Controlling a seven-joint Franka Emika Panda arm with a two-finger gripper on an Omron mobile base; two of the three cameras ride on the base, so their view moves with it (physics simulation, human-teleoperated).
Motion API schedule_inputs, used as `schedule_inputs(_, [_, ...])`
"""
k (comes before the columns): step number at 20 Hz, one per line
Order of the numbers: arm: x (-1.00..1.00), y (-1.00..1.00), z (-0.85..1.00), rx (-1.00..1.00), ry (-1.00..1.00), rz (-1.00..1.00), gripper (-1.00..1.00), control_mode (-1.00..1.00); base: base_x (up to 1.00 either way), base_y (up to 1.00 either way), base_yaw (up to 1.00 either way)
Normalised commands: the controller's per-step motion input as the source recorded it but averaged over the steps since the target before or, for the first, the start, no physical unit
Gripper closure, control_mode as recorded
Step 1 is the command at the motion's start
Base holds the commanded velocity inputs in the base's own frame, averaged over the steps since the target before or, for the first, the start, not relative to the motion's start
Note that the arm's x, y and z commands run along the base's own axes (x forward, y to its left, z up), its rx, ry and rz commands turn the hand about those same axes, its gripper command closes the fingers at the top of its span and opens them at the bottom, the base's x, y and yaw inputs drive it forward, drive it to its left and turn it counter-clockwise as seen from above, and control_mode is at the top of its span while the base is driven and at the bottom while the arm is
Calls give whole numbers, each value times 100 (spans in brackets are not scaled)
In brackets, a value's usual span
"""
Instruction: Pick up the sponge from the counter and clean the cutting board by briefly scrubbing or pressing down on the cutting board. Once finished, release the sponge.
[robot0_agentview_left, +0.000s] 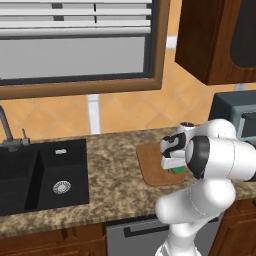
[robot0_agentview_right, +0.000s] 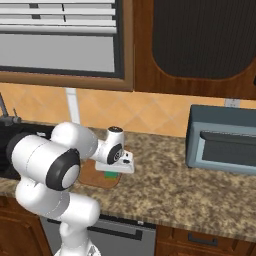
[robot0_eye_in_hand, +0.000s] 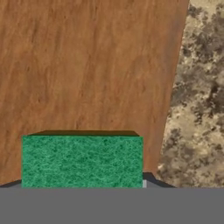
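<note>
From the left base camera, the white arm is bending forward and down over the table (robot0_agentview_left: 110, 165), its fingers (robot0_agentview_left: 176, 170) pointing down at the cutting board (robot0_agentview_left: 152, 165) and pinching the green sponge (robot0_agentview_left: 178, 171). From the right base camera, the hand is hanging low over the board's near edge with the sponge just under it. In the hand camera, the sponge is lying flat on the wood, its long side running across the picture, near the board's edge.
</note>
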Motion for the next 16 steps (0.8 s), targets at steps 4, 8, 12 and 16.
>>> schedule_inputs(4, [21, -27, -21, 0, -2, 0, 100, -100, 0, 0, 0])
schedule_inputs(8, [31, -22, -25, 1, -9, 1, 100, -100, 0, 0, 0])
schedule_inputs(12, [35, 0, -38, 0, -14, 1, 100, -100, 0, 0, 0])
schedule_inputs(16, [28, 0, -62, 0, -17, 1, 100, -100, 0, 0, 0])
